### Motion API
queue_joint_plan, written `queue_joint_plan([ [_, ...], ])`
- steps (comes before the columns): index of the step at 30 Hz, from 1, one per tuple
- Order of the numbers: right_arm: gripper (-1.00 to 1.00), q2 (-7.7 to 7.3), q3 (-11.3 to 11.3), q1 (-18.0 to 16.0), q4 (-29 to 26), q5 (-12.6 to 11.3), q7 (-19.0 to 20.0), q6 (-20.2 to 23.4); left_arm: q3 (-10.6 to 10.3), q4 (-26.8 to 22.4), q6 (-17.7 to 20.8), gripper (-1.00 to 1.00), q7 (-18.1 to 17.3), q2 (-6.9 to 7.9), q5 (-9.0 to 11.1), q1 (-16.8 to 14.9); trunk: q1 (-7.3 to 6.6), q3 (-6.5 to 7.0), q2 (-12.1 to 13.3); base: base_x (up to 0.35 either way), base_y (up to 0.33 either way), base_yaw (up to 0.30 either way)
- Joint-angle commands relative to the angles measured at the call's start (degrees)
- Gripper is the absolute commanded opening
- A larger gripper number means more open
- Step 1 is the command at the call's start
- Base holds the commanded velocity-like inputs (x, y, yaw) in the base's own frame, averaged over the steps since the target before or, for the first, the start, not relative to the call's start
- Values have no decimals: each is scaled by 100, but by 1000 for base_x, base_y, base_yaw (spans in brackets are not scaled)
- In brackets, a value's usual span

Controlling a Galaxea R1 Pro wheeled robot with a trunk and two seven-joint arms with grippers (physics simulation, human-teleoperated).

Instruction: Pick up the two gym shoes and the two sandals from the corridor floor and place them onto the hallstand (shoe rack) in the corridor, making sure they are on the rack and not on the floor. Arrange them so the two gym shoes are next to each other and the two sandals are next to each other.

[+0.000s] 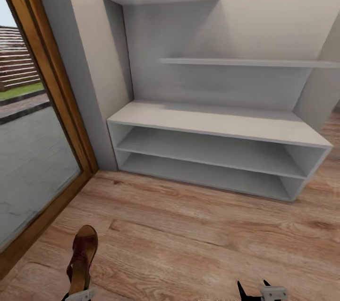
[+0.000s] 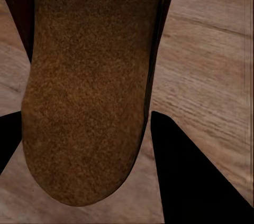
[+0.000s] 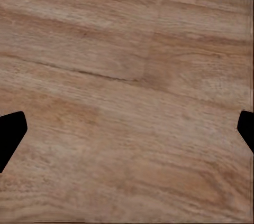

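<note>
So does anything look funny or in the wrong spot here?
One thing: a brown sandal is held in the left gripper above the wood floor, not on the hallstand, whose bench and shelves are bare. The right gripper is open over the floor. Nothing looks spilled or broken.

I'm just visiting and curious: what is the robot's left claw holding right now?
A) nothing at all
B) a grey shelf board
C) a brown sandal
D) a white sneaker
C: the left claw has a brown sandal between its fingers, raised above the wood floor, while the rack ahead has no shoes on it.
</note>
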Motion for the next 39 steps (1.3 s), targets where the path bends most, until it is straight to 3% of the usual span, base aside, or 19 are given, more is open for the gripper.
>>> queue_joint_plan([
  [1, 100, 5, -34, -5, 5, 23, 43, -18, -1, 1, -13, -100, 15, 0, -8, -1, -1, -4, -2, 0, 0, -267],
  [39, 100, 5, -34, -5, 10, 23, 43, -18, -1, 4, -13, -100, -1, -16, -12, -1, -1, -4, -2, 0, 0, -267],
])
